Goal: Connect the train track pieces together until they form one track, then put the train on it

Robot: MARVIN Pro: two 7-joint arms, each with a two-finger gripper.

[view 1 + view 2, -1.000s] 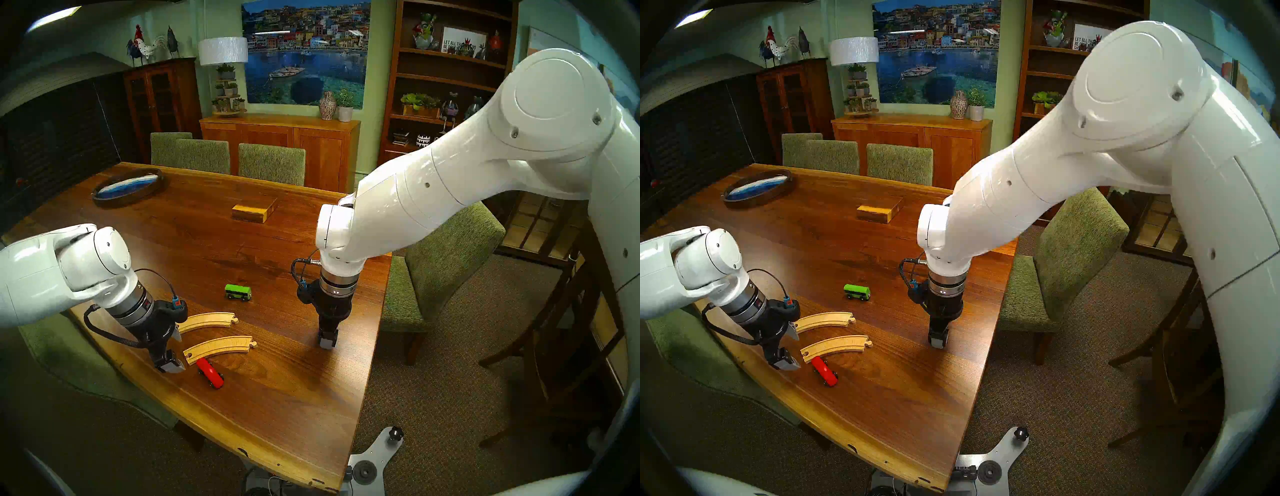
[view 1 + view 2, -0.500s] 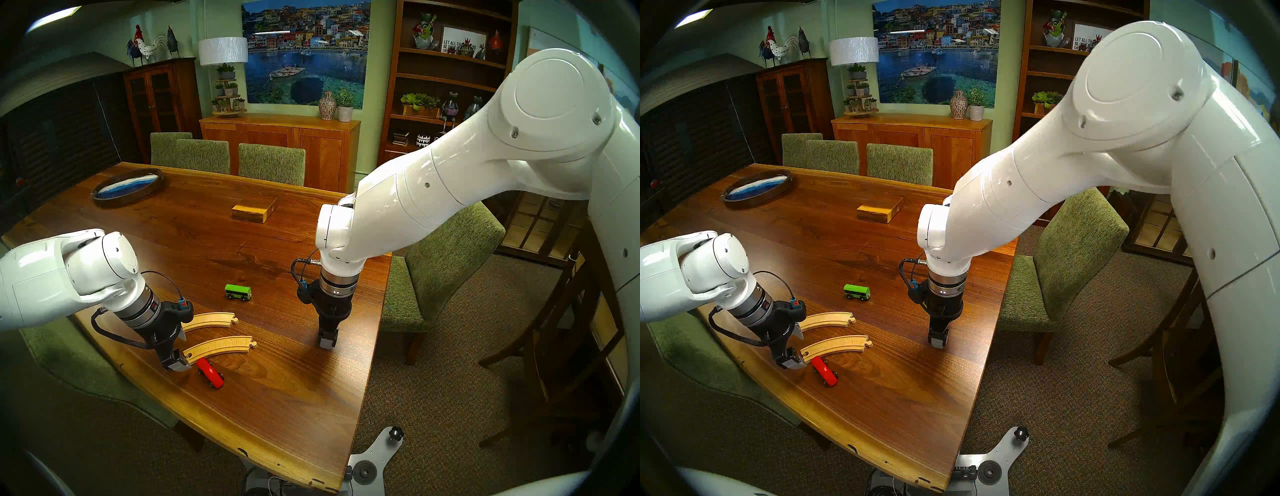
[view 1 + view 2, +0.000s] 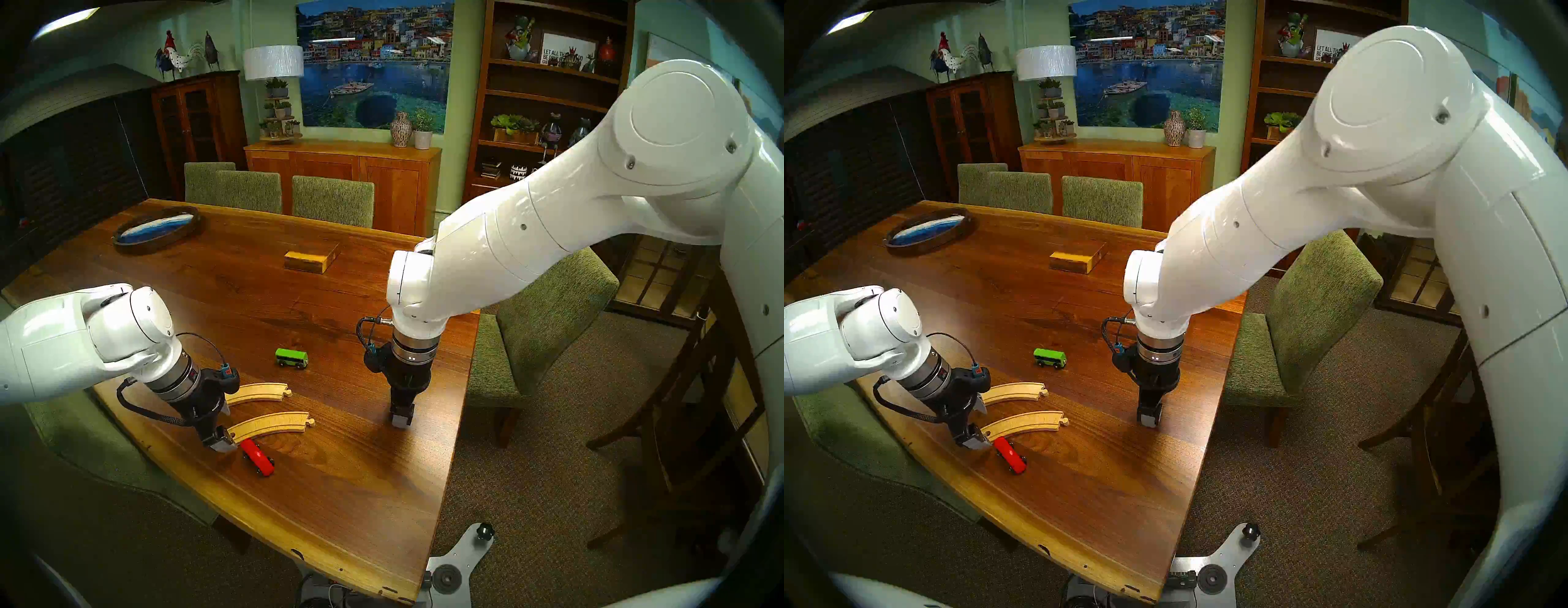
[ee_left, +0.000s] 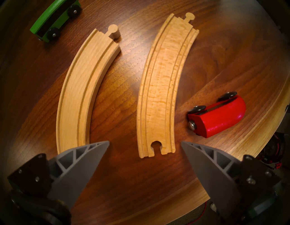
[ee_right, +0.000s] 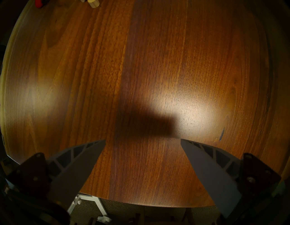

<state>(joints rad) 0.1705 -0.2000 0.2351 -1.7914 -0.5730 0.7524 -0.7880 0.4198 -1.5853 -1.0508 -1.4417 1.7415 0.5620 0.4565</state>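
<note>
Two pale curved train track pieces lie apart, side by side, on the table: the far one (image 3: 259, 392) (image 4: 78, 94) and the near one (image 3: 271, 424) (image 4: 158, 88). Both have their pegs pointing right. The train is two separate cars. The green car (image 3: 292, 358) (image 4: 55, 20) stands behind the tracks. The red car (image 3: 258, 457) (image 4: 218, 117) lies tipped on its side in front of them. My left gripper (image 3: 225, 426) (image 4: 145, 142) is open, its fingers flanking the socket end of the near piece. My right gripper (image 3: 402, 418) (image 5: 142, 140) hangs open over bare wood, holding nothing.
A yellow-brown wooden block (image 3: 312, 260) sits mid-table and a dark oval tray (image 3: 157, 231) lies at the far left. Green chairs stand at the far side and at the right edge (image 3: 547, 322). The table's front edge (image 3: 339, 564) runs close to the red car.
My left arm has moved right, bringing its open fingers from beside the near track piece to either side of its socket end. The right arm and all objects have stayed still.
</note>
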